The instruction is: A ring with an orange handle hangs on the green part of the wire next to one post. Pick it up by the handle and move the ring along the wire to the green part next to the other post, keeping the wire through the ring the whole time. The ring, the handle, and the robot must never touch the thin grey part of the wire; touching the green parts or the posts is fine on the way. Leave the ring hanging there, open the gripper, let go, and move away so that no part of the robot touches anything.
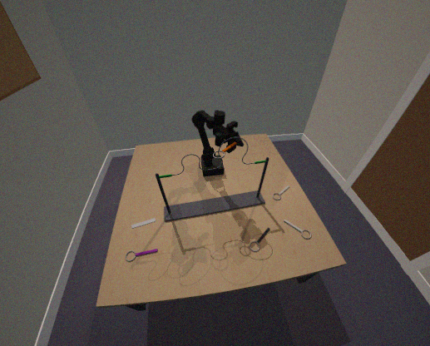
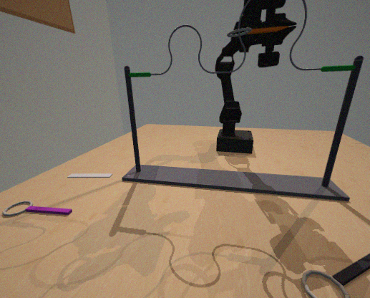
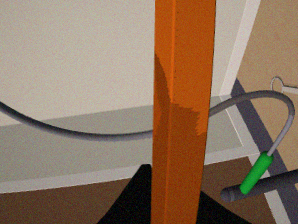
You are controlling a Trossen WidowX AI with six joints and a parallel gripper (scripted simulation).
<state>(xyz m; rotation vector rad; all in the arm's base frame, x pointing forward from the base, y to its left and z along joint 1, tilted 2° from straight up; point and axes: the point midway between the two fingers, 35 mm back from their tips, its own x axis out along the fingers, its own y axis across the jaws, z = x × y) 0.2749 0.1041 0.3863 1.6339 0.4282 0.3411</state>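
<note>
Grey-blue walls rise behind the pale wooden worktop (image 1: 150, 266) (image 2: 104, 154), where the wire stand's base (image 1: 217, 206) (image 2: 201, 178) carries two posts. Above that base the jaws (image 1: 233, 145) (image 2: 290, 28) are clamped on the orange handle (image 1: 229, 147) (image 2: 270, 30) (image 3: 184, 100), its ring (image 1: 219, 157) (image 2: 230, 34) around the wire's tall middle loop, well apart from both green ends. Carrying the ring along looks like the step in hand; next it likely needs turning with the curve, grey wire centred. The exterior view cuts off the loop's top; the wrist view lacks the ring, and its clearance I cannot tell.
</note>
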